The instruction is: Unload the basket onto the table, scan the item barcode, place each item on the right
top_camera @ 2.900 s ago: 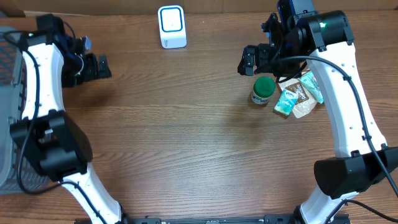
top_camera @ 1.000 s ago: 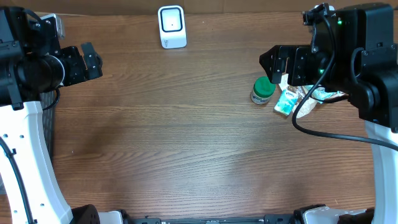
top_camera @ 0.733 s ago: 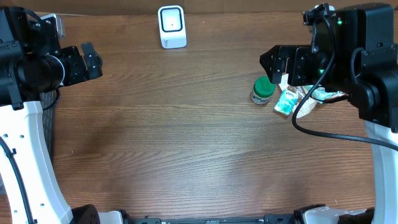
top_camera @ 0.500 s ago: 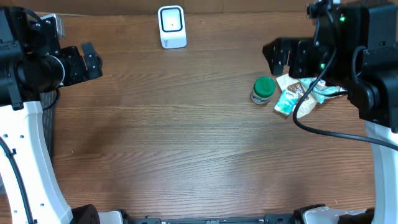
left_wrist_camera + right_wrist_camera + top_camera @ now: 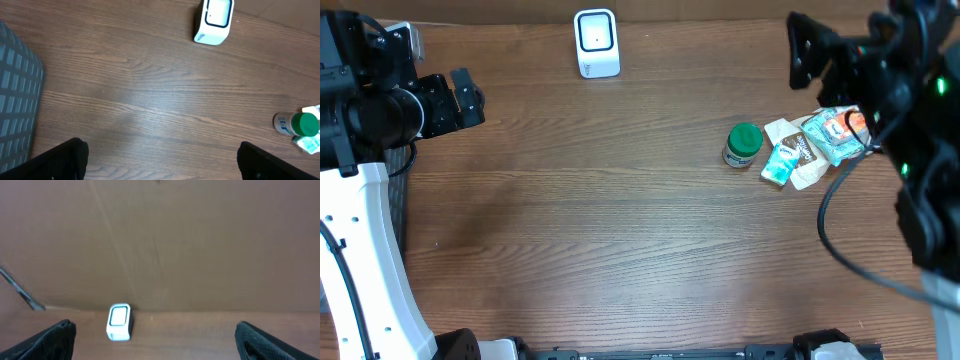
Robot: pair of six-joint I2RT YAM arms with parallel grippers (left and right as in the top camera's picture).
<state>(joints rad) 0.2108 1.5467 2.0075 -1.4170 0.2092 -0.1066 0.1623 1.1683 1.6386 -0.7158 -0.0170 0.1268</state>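
The left gripper [image 5: 470, 98] is noted spread wide and empty, held over the left part of the table [image 5: 620, 220], near a grey basket [image 5: 17, 100]. The right gripper [image 5: 160, 341] is likewise seen wide open with nothing between its fingers, raised and faced toward the white scanner [image 5: 596, 42] at the table's far edge. The items are recorded on the table's right side, touched by neither gripper: a green-capped bottle [image 5: 742, 144] just beside a cluster of packets [image 5: 802, 152].
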